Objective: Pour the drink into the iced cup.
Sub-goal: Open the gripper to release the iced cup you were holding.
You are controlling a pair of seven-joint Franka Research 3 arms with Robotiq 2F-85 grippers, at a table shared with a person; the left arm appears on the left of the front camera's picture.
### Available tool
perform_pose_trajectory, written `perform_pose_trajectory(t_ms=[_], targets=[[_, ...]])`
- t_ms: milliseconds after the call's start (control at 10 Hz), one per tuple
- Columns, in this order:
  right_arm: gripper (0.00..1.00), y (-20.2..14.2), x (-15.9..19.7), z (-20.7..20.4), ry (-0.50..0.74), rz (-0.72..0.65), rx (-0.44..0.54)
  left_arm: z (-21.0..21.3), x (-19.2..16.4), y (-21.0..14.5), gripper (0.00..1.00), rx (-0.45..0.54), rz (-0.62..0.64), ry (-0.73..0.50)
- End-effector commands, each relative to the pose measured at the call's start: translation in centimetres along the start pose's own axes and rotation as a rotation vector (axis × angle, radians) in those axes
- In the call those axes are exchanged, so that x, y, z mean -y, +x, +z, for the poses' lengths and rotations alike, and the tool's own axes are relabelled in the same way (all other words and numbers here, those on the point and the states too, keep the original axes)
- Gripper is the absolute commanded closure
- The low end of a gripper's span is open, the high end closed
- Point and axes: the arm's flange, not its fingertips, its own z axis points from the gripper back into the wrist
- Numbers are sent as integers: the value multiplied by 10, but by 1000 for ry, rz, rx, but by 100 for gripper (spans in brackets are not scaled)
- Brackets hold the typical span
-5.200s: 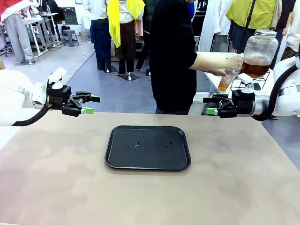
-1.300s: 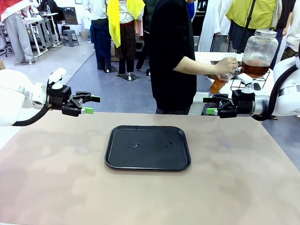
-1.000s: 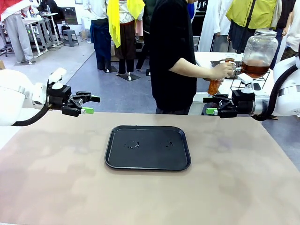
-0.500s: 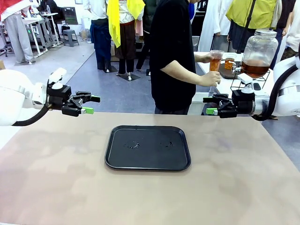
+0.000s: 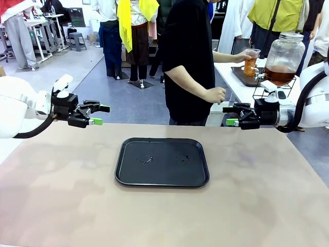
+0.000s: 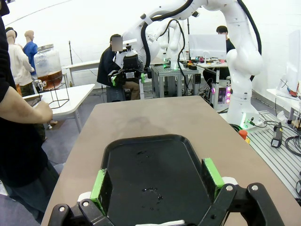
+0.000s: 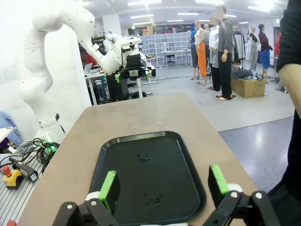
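Centrally, flat black rectangular plastic tray [image 5: 162, 162] on brown table [image 5: 61, 195]; left gripper [image 5: 97, 115] and right gripper [image 5: 230, 116] both spread, empty; person's hand [image 5: 245, 55] clasping amber-filled clear cup [image 5: 251, 63] beside glass spigot jar [image 5: 285, 57].

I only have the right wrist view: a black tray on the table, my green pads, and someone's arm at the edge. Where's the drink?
Observer: The person at the far side holds a clear cup of amber drink up beside the glass dispenser jar on the side table.
Operator: Is that jar near my arm?
Observer: From the front it stands behind the right gripper, on a thin black wire stand.
Operator: Is the left gripper holding anything?
Observer: No. The left gripper is open and holds nothing, at the table's far left edge.
Operator: What about the person's other hand?
Observer: It hangs low, closed, near your right gripper.
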Motion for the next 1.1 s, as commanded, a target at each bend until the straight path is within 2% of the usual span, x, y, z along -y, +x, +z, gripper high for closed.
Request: perform_pose_trajectory(t_ms=[0,1000], targets=[[0,3,-1,2,8,-12,7,1,0,0,0,2,0,3],[0,3,-1,2,8,-12,7,1,0,0,0,2,0,3]])
